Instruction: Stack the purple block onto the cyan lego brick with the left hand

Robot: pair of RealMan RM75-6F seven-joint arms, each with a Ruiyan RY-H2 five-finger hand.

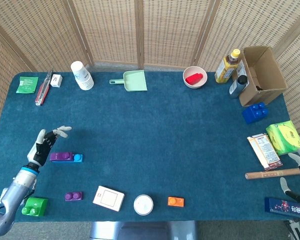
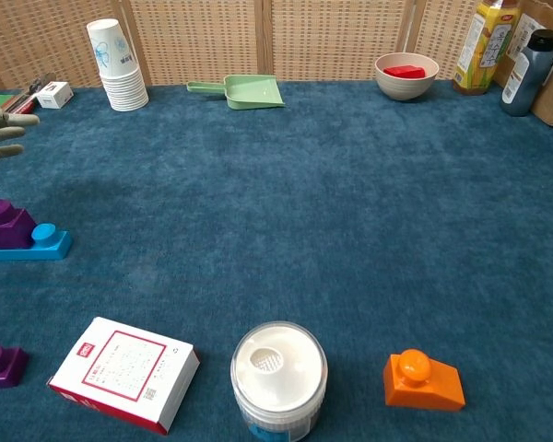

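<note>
The purple block (image 1: 61, 156) (image 2: 5, 224) sits on the left part of the flat cyan lego brick (image 1: 77, 158) (image 2: 44, 243), near the table's left edge. My left hand (image 1: 44, 144) hovers just left of and above the stack, fingers spread, holding nothing; only its fingertips (image 2: 2, 133) show at the left edge of the chest view. My right hand (image 1: 296, 175) is at the table's right front corner, fingers apart, beside a wooden stick (image 1: 272, 174).
A second purple brick (image 1: 73, 196), a green brick (image 1: 34, 206), a white card box (image 1: 109, 198), a white jar (image 1: 143, 204) and an orange brick (image 1: 175, 201) lie along the front. Paper cups (image 1: 81, 75), a green scoop (image 1: 132, 80) and a bowl (image 1: 195, 77) stand at the back.
</note>
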